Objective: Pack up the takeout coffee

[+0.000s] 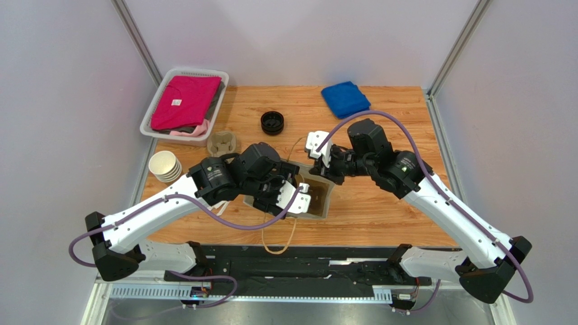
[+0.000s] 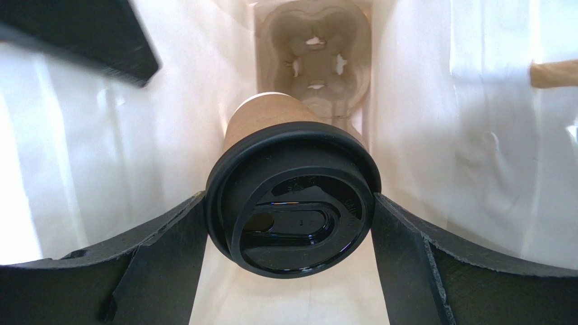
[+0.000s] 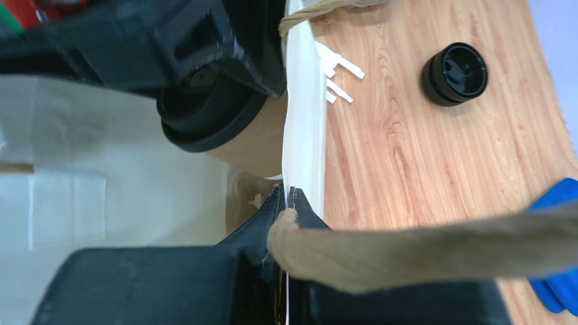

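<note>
The takeout coffee (image 2: 292, 203), a tan paper cup with a black lid, hangs tilted inside a paper bag (image 2: 441, 135) with white inner walls. My left gripper (image 2: 290, 230) reaches into the bag, its two fingers pressed against opposite sides of the lid. Below the cup, a moulded pulp cup carrier (image 2: 315, 47) lies on the bag's bottom. In the top view the bag (image 1: 324, 203) stands at the table's middle, with the left gripper (image 1: 298, 193) in its mouth. My right gripper (image 3: 287, 196) is shut on the bag's wall (image 3: 305, 101) beside its twine handle (image 3: 441, 244).
A pile of black lids (image 1: 272, 122) sits behind the bag. A second pulp carrier (image 1: 222, 143) and a stack of lidless cups (image 1: 165, 166) lie to the left. A white basket (image 1: 157, 101) of clothes stands back left, and a blue cloth (image 1: 345, 99) back right.
</note>
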`<action>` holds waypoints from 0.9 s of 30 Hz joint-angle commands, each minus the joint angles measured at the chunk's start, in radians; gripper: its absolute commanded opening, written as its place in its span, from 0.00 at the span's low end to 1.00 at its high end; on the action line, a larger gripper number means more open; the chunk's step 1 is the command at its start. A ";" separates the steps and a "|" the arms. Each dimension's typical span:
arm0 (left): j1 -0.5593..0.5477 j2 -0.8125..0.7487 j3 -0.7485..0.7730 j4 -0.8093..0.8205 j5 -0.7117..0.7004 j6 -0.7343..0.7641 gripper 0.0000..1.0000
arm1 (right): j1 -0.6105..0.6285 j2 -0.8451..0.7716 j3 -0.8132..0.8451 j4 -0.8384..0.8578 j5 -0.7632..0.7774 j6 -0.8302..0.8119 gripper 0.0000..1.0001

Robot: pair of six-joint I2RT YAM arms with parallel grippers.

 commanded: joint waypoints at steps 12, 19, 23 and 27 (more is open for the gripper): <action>-0.043 0.073 0.117 -0.147 0.011 0.105 0.06 | -0.011 0.052 0.181 -0.119 -0.075 -0.055 0.00; -0.067 0.128 0.129 -0.152 -0.073 0.069 0.05 | 0.037 0.144 0.251 -0.218 -0.014 -0.007 0.00; -0.066 0.155 0.135 -0.178 -0.107 0.064 0.05 | 0.100 0.150 0.241 -0.238 0.096 -0.023 0.00; -0.063 0.151 0.091 -0.170 -0.153 0.044 0.04 | 0.133 0.129 0.224 -0.210 0.176 -0.006 0.00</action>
